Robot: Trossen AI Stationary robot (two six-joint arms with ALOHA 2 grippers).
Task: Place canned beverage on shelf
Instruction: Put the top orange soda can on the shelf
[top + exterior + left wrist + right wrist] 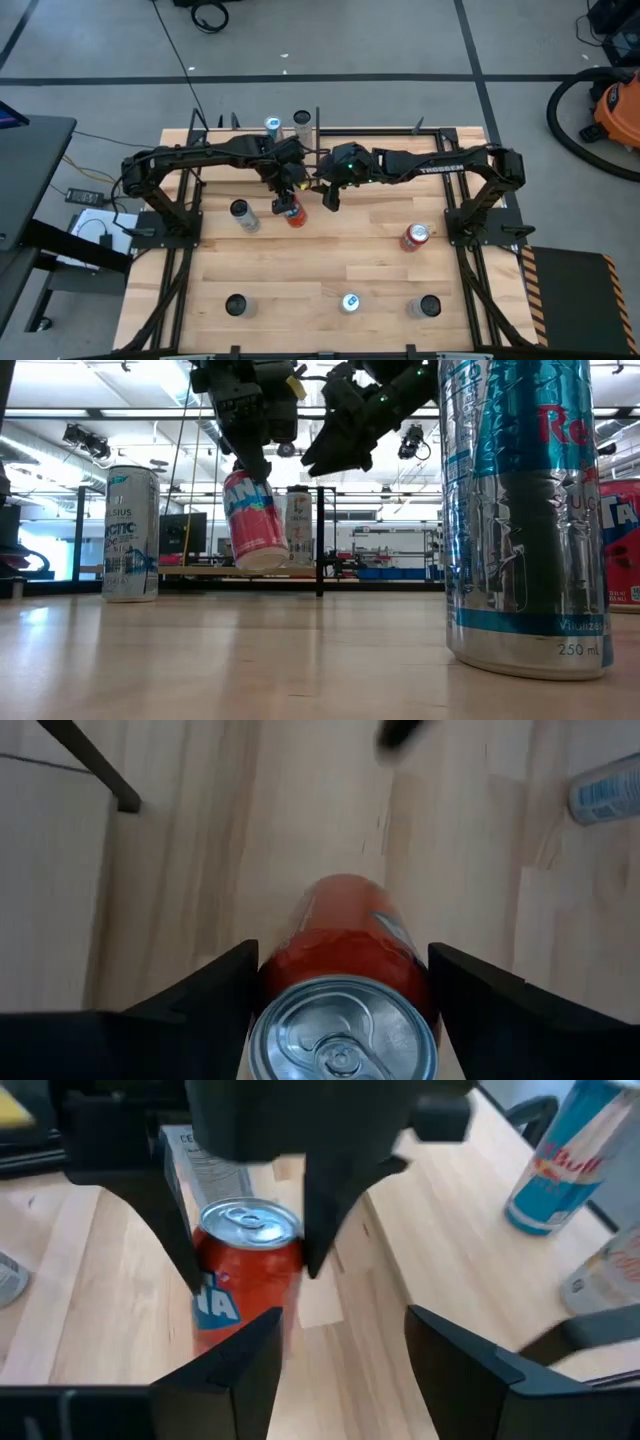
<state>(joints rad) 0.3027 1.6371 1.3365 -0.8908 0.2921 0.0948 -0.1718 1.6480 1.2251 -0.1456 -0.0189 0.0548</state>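
A red can (255, 520) hangs over the middle of the table, and my left gripper (287, 195) is shut on its top end. In the left wrist view the can's silver lid (340, 1032) shows between the two fingers. My right gripper (342, 1320) stands half open close beside the can, toward the table's right, with only bare table between its fingers; it also shows in the high view (330, 198). The shelf (45, 880), a pale panel with black rods, lies just beyond the can toward the far edge. Two cans (272, 125) (302, 122) stand there. My left gripper pinches the can's side walls just below the lid's rim (272, 965) between its two fingers. The fingers come from above, slanting down. The can hangs below them, lifted clear of the table and slightly tilted.
A silver can (243, 215) stands left of the held can and a red one (415, 237) at the right. Three more cans (235, 305) (349, 302) (428, 306) line the near edge. The table between these rows shows bare wood.
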